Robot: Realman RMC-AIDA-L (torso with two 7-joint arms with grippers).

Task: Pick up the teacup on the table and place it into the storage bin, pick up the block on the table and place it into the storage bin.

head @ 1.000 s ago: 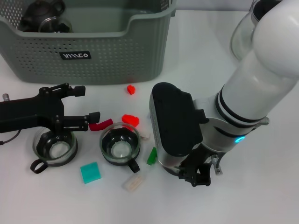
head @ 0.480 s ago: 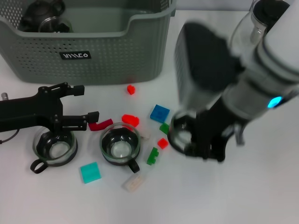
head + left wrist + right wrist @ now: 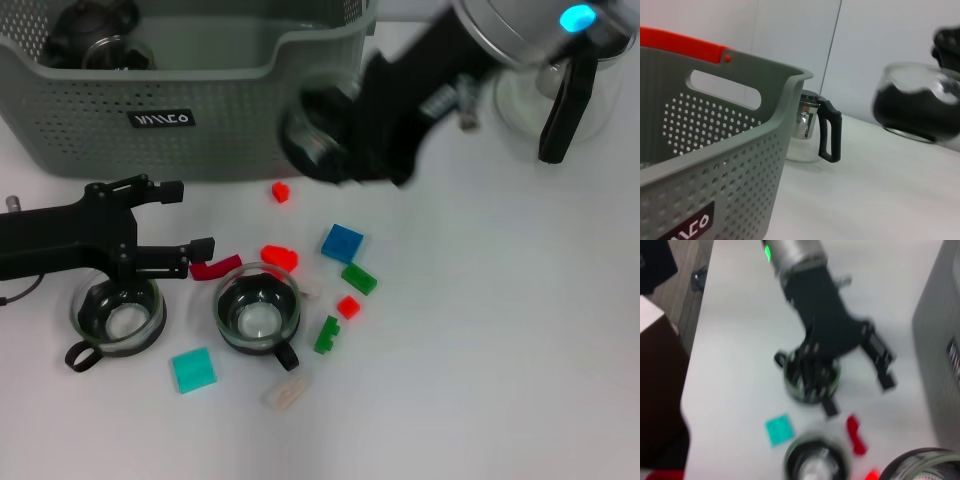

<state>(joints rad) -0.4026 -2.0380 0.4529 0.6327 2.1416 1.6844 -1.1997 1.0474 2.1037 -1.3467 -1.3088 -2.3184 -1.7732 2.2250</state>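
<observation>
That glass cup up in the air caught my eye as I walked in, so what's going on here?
The right end effector holds a clear glass teacup lifted off the white table, beside the front wall of the grey-green perforated plastic storage bin. The left end effector hangs open above another glass teacup. A third teacup and small coloured blocks lie on the table.

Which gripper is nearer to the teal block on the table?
Left. The left gripper hangs open low over the table, just above the teacup beside the teal block. The right gripper is up by the storage bin, carrying a teacup.
</observation>
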